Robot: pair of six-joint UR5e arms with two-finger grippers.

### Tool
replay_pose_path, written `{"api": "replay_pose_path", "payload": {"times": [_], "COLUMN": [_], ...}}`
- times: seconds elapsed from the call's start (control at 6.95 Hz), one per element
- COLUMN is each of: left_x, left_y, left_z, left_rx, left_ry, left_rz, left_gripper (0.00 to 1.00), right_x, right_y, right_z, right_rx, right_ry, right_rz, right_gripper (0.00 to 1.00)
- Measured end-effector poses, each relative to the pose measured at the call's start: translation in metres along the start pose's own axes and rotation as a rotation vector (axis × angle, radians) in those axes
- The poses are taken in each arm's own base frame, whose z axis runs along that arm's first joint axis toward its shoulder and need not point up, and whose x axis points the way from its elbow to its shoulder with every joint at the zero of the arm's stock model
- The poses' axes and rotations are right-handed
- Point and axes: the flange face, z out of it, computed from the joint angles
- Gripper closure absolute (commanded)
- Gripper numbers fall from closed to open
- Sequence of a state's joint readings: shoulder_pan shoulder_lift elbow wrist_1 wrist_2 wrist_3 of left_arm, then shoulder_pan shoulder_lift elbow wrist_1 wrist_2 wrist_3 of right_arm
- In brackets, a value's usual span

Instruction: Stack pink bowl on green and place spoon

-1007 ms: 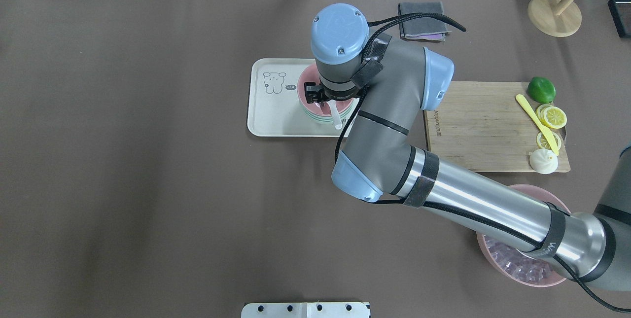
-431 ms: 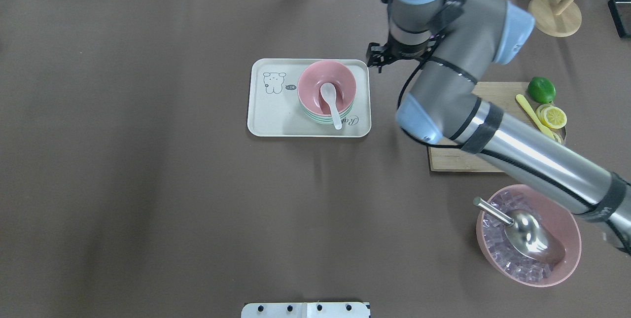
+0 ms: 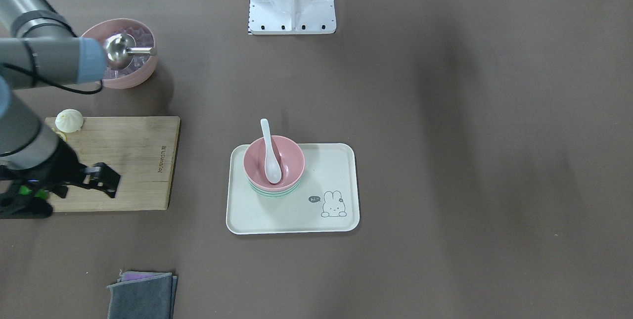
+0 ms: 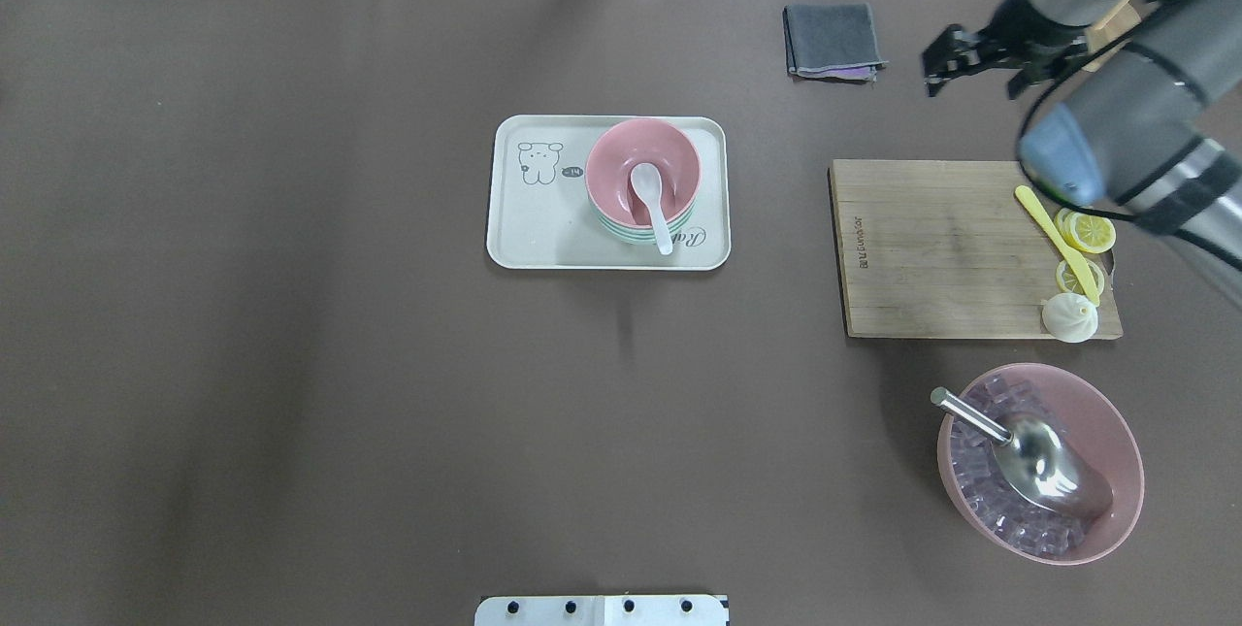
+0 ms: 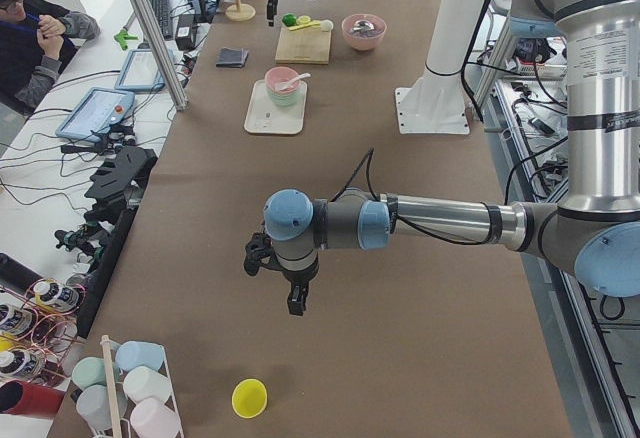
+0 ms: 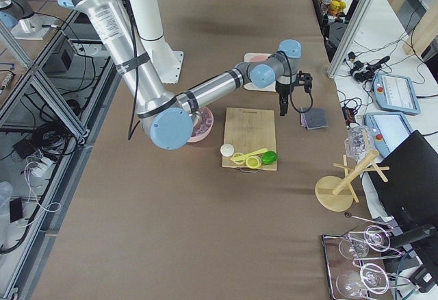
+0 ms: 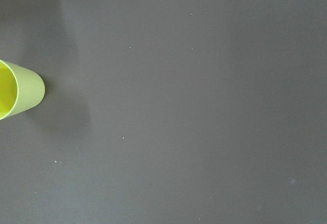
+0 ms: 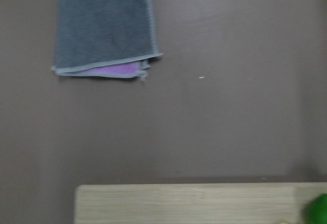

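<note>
The pink bowl [image 4: 679, 155] sits stacked on the green bowl [image 4: 631, 236] on the cream tray [image 4: 543, 228]. The white spoon [image 4: 648, 194] lies in the pink bowl, its handle over the rim. The stack also shows in the front-facing view: pink bowl [image 3: 292, 158], spoon [image 3: 269, 153], tray [image 3: 296, 215]. My right gripper [image 4: 973, 73] is open and empty, high above the table's far right, near the grey cloth [image 4: 834, 41]. My left gripper [image 5: 285, 283] shows only in the exterior left view, far from the tray; I cannot tell if it is open.
A wooden cutting board [image 4: 931, 247] carries lemon slices [image 4: 1087, 230], a yellow knife and a bun [image 4: 1069, 317]. A pink bowl of ice [image 4: 1116, 510] holds a metal scoop. A yellow-green cup [image 7: 20, 88] lies near the left gripper.
My right gripper let go of the spoon in the pink bowl, rose, and swung away to the far right of the table.
</note>
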State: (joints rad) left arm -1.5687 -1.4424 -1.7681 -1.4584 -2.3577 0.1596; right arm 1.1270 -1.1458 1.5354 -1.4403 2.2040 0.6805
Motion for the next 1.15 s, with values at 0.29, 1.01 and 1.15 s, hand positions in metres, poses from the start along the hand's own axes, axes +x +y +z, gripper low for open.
{"api": "replay_pose_path", "payload": {"times": [0.29,1.01,1.15], "left_x": [0.001,-0.008,-0.008], "left_y": [0.001,-0.001,-0.004], "left_z": [-0.001,0.004,0.001], "left_rx": [0.004,-0.006,-0.003], "left_ry": [0.007,0.007,0.006], "left_rz": [-0.001,-0.009,-0.013], "left_gripper": [0.01,0.01,0.01], "right_x": [0.182,0.444,0.456], "right_y": [0.025,0.191,0.208], "right_z": [-0.022,-0.05,-0.053], "right_rx": [-0.01,-0.047,-0.045], "right_ry": [0.027,0.085,0.089], "right_rz": [-0.07,0.018,0.037], "right_gripper": [0.0,0.0,0.0]}}
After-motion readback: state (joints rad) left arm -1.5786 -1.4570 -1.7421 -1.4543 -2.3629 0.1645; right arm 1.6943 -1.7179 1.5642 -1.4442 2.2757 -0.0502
